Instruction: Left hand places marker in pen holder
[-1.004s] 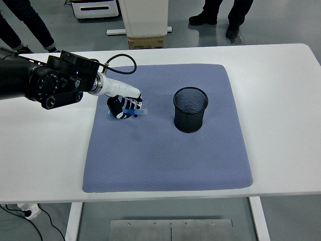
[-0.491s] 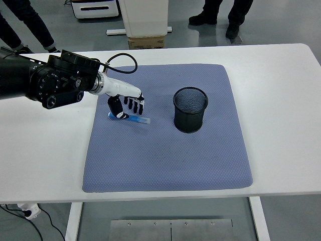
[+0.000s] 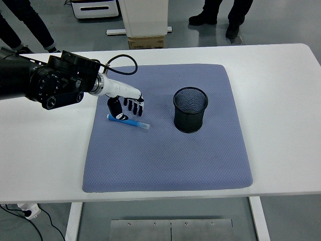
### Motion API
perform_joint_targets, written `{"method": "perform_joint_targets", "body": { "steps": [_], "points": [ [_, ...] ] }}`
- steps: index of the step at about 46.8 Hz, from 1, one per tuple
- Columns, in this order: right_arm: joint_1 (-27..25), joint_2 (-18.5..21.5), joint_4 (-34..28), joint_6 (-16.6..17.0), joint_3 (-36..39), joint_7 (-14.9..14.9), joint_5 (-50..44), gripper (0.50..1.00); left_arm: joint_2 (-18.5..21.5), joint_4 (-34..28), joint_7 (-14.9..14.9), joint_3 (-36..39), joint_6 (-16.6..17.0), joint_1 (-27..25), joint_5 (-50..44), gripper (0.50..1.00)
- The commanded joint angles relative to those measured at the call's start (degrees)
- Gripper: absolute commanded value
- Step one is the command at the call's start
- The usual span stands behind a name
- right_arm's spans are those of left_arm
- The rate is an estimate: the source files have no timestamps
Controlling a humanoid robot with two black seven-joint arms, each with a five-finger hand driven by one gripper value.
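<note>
Marker (image 3: 128, 122) lies flat on the blue mat (image 3: 165, 165), well left of the mesh pen holder (image 3: 190, 109), with the left hand (image 3: 126, 104) just above it, fingers spread and empty.

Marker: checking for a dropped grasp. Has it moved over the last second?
Yes. The marker left the left robot hand and now lies lower on the mat, no nearer the pen holder.

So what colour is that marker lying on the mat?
Blue, with a paler, whitish end; the marker shows clearly in the head view.
</note>
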Motion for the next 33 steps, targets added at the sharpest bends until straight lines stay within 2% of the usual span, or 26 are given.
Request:
{"method": "perform_joint_targets", "body": {
  "steps": [1,12,33],
  "points": [
    [0.0,0.0,0.0,0.0,0.0,0.0,0.0,1.0,0.0,-0.5,-0.8,0.0,-0.1,-0.3,0.0,0.675],
    [0.0,0.0,0.0,0.1,0.0,0.0,0.0,1.0,0.0,-1.7,-0.9,0.0,0.1,-0.3,0.5,0.678],
    [0.0,0.0,0.0,0.0,0.0,0.0,0.0,1.0,-0.2,-2.4,-0.2,0.1,1.7,0.0,4.0,0.648]
  ]
}}
